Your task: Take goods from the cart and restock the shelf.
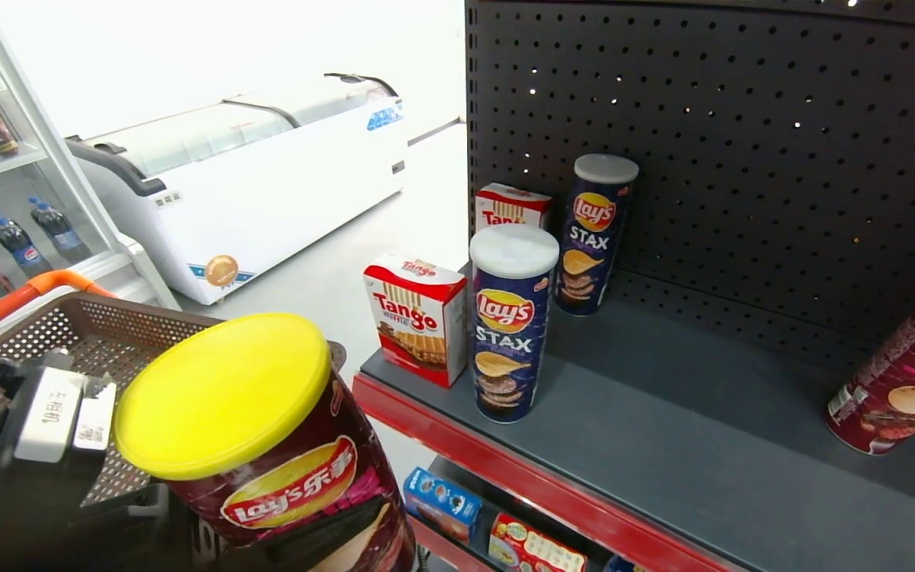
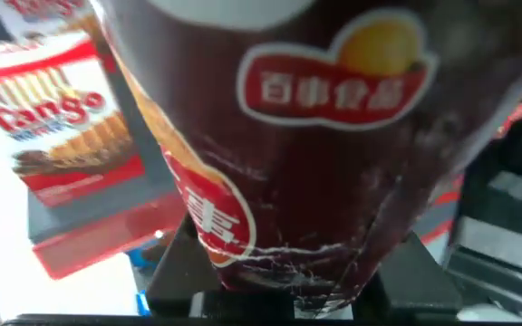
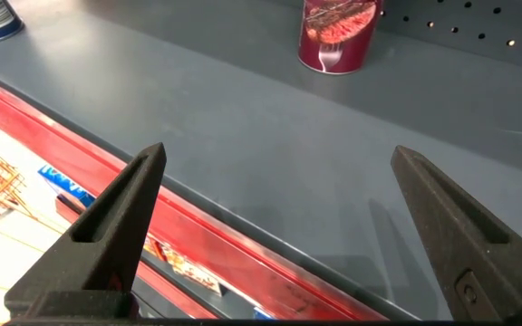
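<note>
Grey shelf [image 1: 664, 429] is seen ahead of the left claw [image 2: 293, 285], which is pinched on the chip can [image 1: 267, 445], so it should be kept upright and set down softly, while the right claw [image 3: 279, 226] is spread wide.

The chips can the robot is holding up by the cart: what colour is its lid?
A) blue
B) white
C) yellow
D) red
C: the dark red chips can clamped in the left gripper has a bright yellow lid. The blue cans standing on the shelf have white tops.
</note>
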### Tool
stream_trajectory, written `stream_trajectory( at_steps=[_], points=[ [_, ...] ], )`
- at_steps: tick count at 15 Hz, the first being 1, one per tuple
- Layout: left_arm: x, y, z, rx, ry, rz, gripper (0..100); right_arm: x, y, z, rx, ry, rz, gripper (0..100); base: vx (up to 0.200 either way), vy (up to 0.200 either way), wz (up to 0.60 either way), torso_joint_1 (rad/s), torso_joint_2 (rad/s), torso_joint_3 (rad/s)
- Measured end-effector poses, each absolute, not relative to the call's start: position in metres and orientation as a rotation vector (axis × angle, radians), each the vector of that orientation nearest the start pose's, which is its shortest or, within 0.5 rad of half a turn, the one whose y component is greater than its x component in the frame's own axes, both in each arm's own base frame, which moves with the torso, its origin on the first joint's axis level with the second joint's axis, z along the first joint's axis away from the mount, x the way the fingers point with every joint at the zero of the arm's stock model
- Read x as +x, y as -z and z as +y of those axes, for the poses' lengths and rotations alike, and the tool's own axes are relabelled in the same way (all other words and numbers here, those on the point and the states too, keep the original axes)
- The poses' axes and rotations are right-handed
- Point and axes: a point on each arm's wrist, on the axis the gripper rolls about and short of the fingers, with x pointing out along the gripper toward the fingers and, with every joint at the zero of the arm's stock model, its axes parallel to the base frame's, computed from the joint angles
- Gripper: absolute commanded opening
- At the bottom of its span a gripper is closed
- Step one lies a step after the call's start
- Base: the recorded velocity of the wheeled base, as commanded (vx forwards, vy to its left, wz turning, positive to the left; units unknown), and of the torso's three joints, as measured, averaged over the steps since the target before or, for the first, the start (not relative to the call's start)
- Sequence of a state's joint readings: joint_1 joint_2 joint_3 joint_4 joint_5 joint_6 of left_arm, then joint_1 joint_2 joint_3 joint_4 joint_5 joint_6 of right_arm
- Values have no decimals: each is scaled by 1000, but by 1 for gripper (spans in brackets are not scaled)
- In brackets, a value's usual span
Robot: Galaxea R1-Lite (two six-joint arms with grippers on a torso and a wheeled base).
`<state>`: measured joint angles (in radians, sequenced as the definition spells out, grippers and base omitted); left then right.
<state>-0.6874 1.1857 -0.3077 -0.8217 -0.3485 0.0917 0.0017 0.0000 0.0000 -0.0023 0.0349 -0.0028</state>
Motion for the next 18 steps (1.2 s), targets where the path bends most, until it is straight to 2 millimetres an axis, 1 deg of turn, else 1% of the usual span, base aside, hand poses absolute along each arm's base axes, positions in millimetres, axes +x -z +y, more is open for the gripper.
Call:
stream_trajectory(
  at_steps=[3,14,18],
  points=[
    [117,-183,-106,95,1048,23,0,-23,-76,1,-3,-36,-2,100,0,0,-600,-1,4,4],
    [118,-182,-105,93,1053,30,0,-23,-76,1,-2,-36,-3,100,0,0,-600,1,4,3],
    [119,-181,-103,92,1035,33,0,-23,-76,1,-3,-36,-2,100,0,0,0,0,0,0]
  ],
)
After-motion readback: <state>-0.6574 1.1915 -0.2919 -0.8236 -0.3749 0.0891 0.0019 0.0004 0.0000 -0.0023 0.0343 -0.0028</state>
